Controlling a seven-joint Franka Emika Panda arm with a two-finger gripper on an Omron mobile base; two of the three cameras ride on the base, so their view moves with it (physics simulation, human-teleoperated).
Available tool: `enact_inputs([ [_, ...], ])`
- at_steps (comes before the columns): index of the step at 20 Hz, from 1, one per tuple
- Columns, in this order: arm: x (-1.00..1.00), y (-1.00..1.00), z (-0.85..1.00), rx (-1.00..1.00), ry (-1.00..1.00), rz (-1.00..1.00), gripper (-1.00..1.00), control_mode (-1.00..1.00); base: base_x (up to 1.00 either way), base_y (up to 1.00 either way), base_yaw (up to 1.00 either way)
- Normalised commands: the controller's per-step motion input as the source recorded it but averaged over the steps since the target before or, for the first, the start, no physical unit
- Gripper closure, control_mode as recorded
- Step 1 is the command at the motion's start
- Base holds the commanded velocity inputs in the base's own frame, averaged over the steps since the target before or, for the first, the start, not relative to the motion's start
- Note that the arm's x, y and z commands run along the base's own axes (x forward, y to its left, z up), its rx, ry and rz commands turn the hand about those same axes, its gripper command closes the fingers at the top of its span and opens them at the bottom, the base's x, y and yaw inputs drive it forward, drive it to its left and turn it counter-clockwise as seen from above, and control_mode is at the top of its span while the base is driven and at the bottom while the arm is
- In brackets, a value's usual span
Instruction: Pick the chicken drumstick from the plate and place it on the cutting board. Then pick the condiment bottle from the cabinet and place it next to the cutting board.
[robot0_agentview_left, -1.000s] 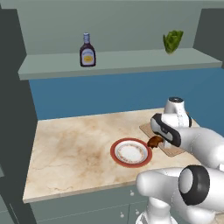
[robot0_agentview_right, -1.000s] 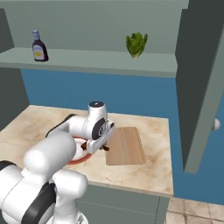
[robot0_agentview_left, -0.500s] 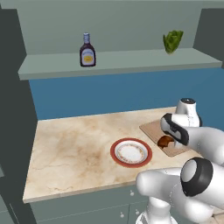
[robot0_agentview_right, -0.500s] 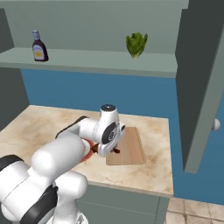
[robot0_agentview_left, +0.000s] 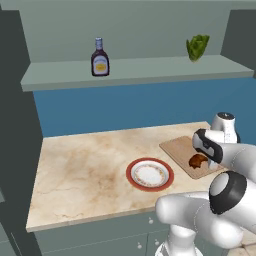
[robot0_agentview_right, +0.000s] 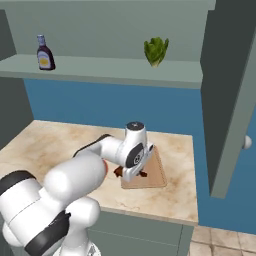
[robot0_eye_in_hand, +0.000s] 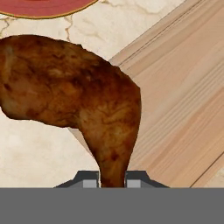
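Hand view, tool (robot0_eye_in_hand: 112, 179) clenching chicken drumstick (robot0_eye_in_hand: 78, 105), apparently above cutting board (robot0_eye_in_hand: 183, 100) edge

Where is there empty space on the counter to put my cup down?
Left of the plate, the counter is bare out to its edge. The shelf is free between bottle and leafy vegetable. It's crowded at the cutting board, where the tool holds the drumstick.

Count of things on the counter and the shelf

One chicken drumstick (robot0_agentview_left: 198, 160) at right of centre; one plate (robot0_agentview_left: 149, 174) at centre; one cutting board (robot0_agentview_left: 181, 149) at centre right; one condiment bottle (robot0_agentview_left: 100, 58) at upper left; one green leafy vegetable (robot0_agentview_left: 198, 47) at upper right; one cabinet (robot0_agentview_left: 135, 72) shelf across the top; one marble counter (robot0_agentview_left: 85, 172) below.
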Motion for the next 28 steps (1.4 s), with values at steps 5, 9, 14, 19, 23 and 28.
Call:
enact_inputs([
  [5,0.16,-0.17,0.0,0.0,-0.02,0.0,1.0,-1.0,0.0,0.0,0.0],
  [9,0.26,-0.14,0.0,0.0,-0.02,0.0,1.0,-1.0,0.0,0.0,0.0],
  [14,0.31,-0.08,0.0,0.0,-0.01,0.0,1.0,-1.0,0.0,0.0,0.0],
  [19,0.25,0.0,-0.1,0.0,0.0,0.0,1.0,-1.0,0.0,0.0,0.0],
  [23,0.18,0.0,-0.2,0.0,0.0,0.0,1.0,-1.0,0.0,0.0,0.0],
  [28,0.15,0.0,-0.24,0.0,0.0,0.0,1.0,-1.0,0.0,0.0,0.0],
])
